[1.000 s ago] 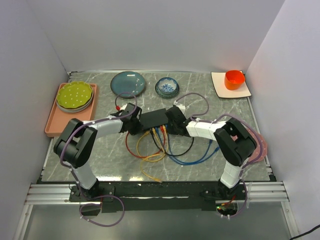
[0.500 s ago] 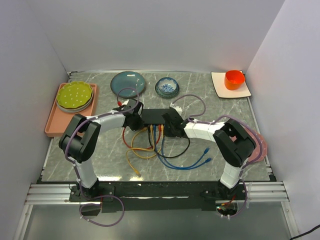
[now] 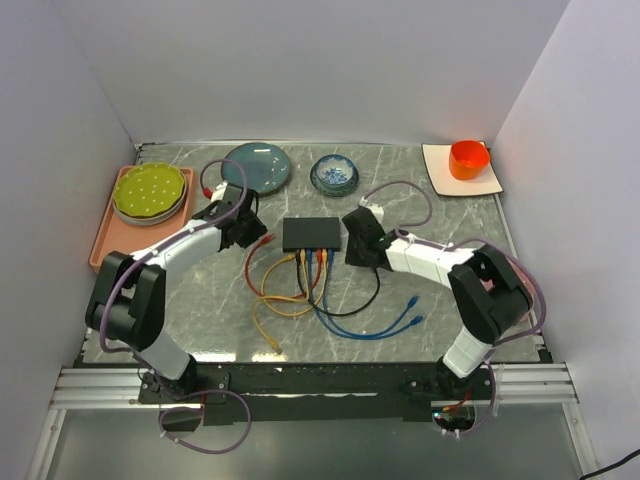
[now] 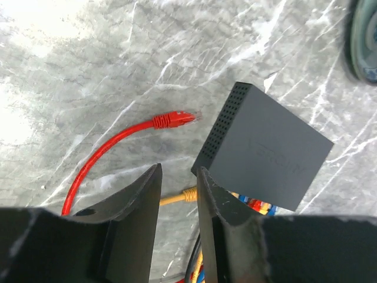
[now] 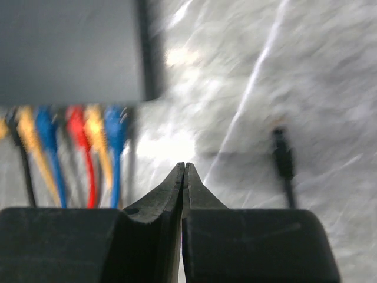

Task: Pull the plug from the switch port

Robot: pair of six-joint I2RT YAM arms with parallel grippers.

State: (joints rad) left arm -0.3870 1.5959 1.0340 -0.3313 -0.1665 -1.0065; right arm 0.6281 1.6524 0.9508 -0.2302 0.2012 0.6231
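- The flat matte-black rectangular switch [image 3: 311,233] now lies square to the edges of the grey marble table [image 3: 450,220]. A second ago it sat skewed between my two grippers.
- The red cable's plug [image 4: 174,119] is out of its socket. It rests on the marble just beside the switch's left end, not touching it.
- The switch sits near the middle of the table, a little toward the far edge, with its sockets on the near long side.
- A row of yellow, blue and red plugs [image 5: 76,127] is seated in those sockets. Their cables loop toward the near edge.
- A black cable end [image 5: 283,156] lies loose on the marble off the switch's right end, too blurred to say more.
- My left gripper [image 4: 177,174] has drawn back toward the left edge. Its jaws have parted with nothing between them, hanging above the marble near the red plug and the switch's left corner.
- My right gripper [image 5: 184,168] has slid off to the switch's right. Its fingertips are pressed together on nothing, low over the marble just near of the switch's right corner.
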